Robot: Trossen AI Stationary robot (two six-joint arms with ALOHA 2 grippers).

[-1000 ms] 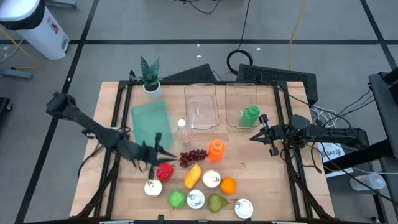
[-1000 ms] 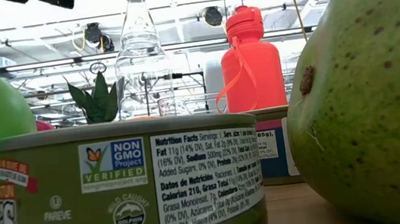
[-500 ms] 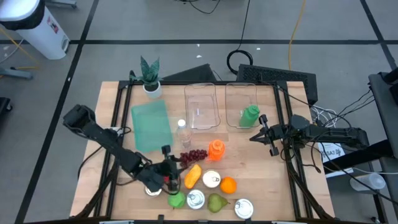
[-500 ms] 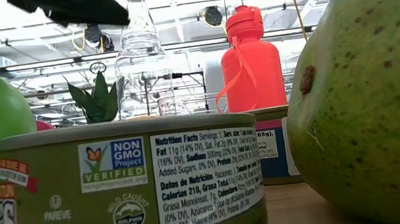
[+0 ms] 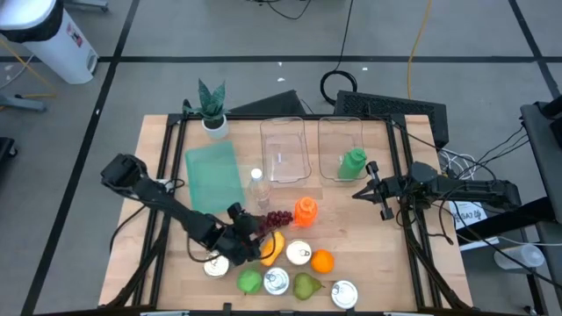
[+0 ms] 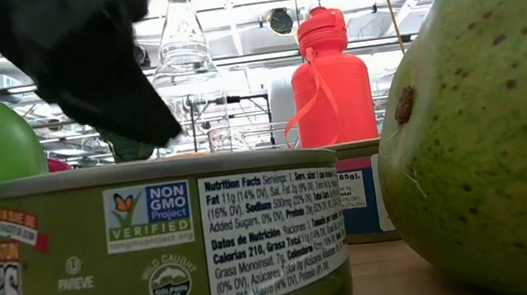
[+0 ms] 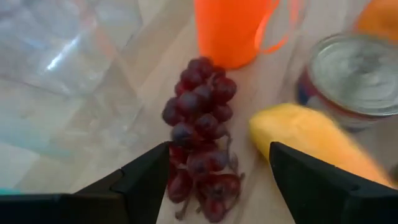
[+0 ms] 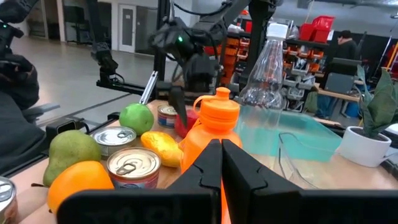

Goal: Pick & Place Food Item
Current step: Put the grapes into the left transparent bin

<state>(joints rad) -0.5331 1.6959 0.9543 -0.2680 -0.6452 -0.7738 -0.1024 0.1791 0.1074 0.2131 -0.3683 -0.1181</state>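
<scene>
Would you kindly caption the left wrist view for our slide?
Open left gripper poised over red grapes, beside a yellow fruit.

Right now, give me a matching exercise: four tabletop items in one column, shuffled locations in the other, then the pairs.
Items:
1. bunch of dark red grapes
2. green plastic bottle
3. potted green plant
4. clear plastic water bottle

Places:
A. far left corner of the wooden table
B. between the open fingers of the left gripper
C. inside the right clear container
D. beside the teal cutting board

Pairs: 1-B, 2-C, 3-A, 4-D
</scene>
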